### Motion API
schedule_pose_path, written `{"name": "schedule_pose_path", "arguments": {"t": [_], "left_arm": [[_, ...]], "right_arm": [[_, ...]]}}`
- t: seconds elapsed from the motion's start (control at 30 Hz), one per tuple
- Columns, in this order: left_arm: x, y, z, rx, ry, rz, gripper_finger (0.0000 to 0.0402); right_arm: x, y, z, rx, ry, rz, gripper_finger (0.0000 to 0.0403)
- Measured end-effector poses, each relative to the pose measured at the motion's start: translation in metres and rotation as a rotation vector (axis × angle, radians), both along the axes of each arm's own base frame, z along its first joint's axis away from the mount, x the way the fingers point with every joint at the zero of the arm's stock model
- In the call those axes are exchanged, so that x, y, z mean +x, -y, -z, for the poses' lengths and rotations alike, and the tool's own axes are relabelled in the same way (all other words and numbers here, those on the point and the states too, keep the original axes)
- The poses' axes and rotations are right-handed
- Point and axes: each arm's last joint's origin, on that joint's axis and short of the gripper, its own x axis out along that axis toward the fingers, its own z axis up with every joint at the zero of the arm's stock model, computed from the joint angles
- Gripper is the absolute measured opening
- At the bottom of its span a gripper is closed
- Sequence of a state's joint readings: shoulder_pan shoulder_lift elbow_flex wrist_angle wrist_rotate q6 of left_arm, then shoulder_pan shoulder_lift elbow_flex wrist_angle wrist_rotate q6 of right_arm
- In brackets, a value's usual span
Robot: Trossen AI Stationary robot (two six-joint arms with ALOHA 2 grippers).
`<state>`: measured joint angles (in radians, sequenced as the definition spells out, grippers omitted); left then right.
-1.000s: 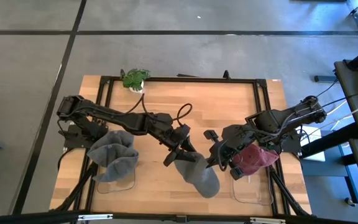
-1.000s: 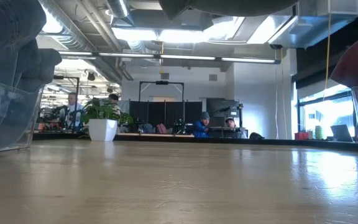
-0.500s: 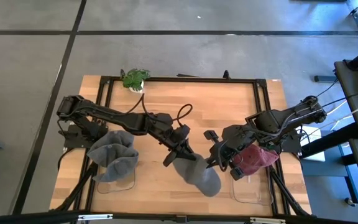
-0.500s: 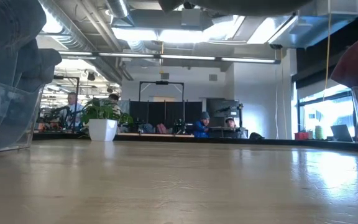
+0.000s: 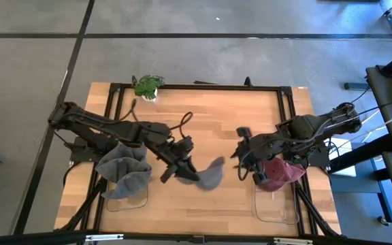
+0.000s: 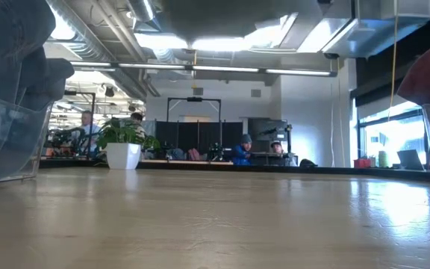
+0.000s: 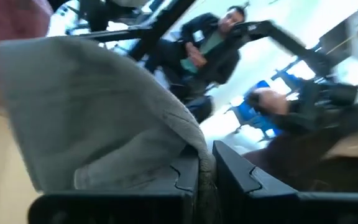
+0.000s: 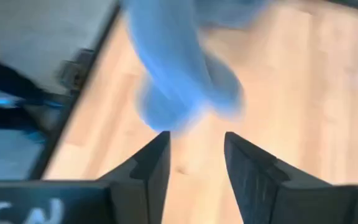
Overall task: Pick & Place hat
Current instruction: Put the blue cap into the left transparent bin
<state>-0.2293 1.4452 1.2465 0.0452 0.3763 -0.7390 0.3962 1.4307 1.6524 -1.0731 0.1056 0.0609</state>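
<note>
My left gripper [image 5: 190, 171] is shut on a grey hat [image 5: 211, 175] above the middle of the table. The hat also shows in the left wrist view [image 7: 98, 118] and as a grey mass along the top of the low view [image 6: 230, 11], clear of the tabletop. My right gripper [image 5: 240, 155] is open and empty, just to the hat's right. Its wrist view [image 8: 194, 158] looks down on the blurred hat [image 8: 182, 68]. More grey hats [image 5: 123, 173] lie in the left bin. A maroon hat [image 5: 282, 173] lies in the right bin. My left gripper pinches an edge of the grey hat [image 7: 202, 163] between its two fingers [image 7: 185, 177]; one layer or several, I cannot tell. The fingers come from the table's left, slanting toward the near edge. The hat hangs bunched beyond the fingertips, clear of the table.
A clear bin [image 5: 126, 199] stands at the near left and another [image 5: 275, 204] at the near right. A small potted plant [image 5: 147, 86] stands at the far edge. People sit in the room beyond the table [image 6: 242, 151].
My left gripper has carried the grey hat toward the table's left and a little upward. The hat, earlier spread out near the front between both grippers, now hangs bunched from the left gripper alone. My right gripper has drawn back from the hat, toward the far edge.
</note>
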Motion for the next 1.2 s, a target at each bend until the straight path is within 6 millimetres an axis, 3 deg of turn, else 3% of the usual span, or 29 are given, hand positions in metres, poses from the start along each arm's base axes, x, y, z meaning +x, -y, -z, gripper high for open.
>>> {"name": "schedule_pose_path", "arguments": {"t": [0.27, 0.43, 0.7, 1.2], "left_arm": [[-0.050, 0.025, -0.026, -0.175, -0.160, 0.062, 0.0023], [-0.092, 0.033, -0.034, -0.177, -0.285, 0.024, 0.0023], [-0.156, 0.037, -0.048, -0.147, -0.322, -0.046, 0.0023], [-0.210, 0.061, -0.037, -0.107, -0.449, -0.146, 0.0023]], "right_arm": [[-0.005, 0.009, 0.000, -0.162, 0.021, 0.184, 0.0165], [-0.004, 0.013, -0.001, -0.202, 0.064, 0.270, 0.0165], [0.000, 0.025, -0.002, -0.159, 0.078, 0.417, 0.0165], [0.012, 0.045, -0.007, -0.030, 0.152, 0.599, 0.0165]]}}
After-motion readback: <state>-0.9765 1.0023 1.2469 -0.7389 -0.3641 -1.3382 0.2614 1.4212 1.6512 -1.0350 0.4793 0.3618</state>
